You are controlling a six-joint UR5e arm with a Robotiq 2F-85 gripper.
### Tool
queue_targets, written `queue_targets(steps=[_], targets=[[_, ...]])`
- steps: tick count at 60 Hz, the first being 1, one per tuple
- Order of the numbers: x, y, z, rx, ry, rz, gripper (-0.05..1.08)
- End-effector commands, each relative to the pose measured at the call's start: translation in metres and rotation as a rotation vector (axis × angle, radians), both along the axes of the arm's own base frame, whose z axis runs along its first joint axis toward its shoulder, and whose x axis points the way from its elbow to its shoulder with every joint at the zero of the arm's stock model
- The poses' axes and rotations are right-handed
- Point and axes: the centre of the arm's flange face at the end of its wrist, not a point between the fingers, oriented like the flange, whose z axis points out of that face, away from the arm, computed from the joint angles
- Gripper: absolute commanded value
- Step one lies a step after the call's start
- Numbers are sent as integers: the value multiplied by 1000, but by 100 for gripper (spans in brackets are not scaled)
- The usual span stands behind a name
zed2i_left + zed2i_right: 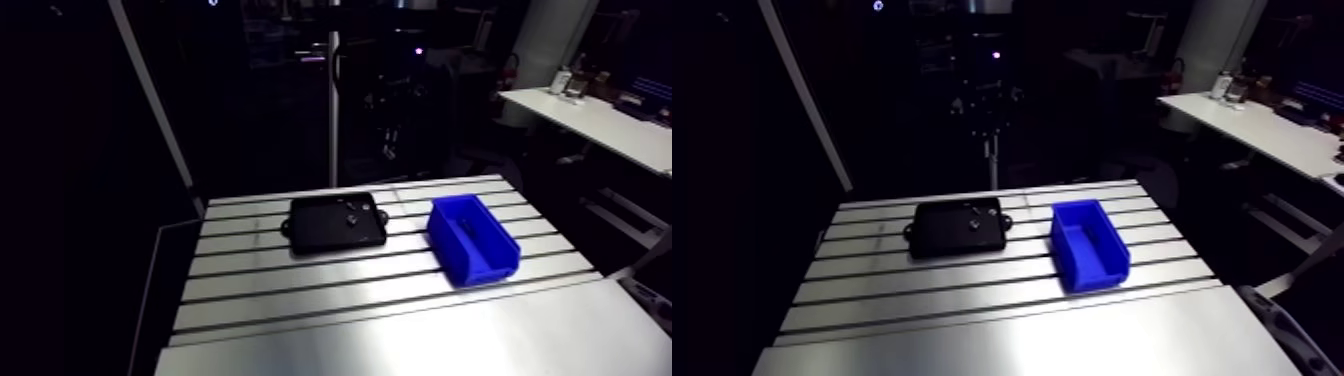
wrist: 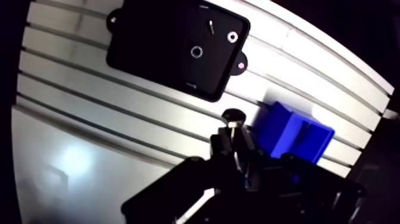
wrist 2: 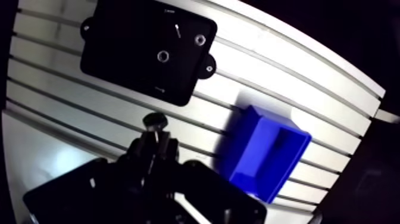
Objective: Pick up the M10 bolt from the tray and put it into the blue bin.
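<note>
Closest to the wrist lens is the hand (image 2: 234,138), its two fingers clamped on the shank of what I take to be the M10 bolt (image 2: 233,115). The bolt's round head stands just above the fingertips, so it is out of the tray and in the air, high over the table (image 1: 350,300).

From the arm view, left to right: the black tray (image 1: 312,228) lies toward the table's far edge, about mid-width. In it I see a ring-shaped piece (image 2: 196,52), a second ring (image 2: 232,37) and a thin pin (image 2: 211,25). Near the tray, toward the table's right edge, sits the blue bin (image 1: 483,268), open side up.

My worry is the release. In the wrist view the bin lies beside the hand, not under it. Letting go now would, I judge, drop the bolt on bare aluminium, where it could bounce, roll and lodge in one of the long slots. The grip looks narrow, so a sharp move might tip the bolt or let it slip. Released from this height, it could also strike the bin's rim and jump out.

The table is bright slotted metal, and the room around it is dim, which gives me little help judging height.
</note>
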Motion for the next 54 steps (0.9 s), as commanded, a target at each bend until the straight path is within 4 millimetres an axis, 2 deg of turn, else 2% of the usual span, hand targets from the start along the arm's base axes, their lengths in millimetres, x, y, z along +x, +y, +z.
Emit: queue_targets(steps=[1,14,16,23,33,44,46,54], targets=[[33,40,14,-8,-27,389,107],[55,61,21,-7,-20,615,106],[62,66,18,-11,-25,687,106],[69,77,13,-17,-35,777,106],[75,115,9,-21,-35,897,105],[71,132,1,-12,-29,978,105],[65,140,-6,-1,-21,1008,105],[56,146,-22,21,-9,1042,105]])
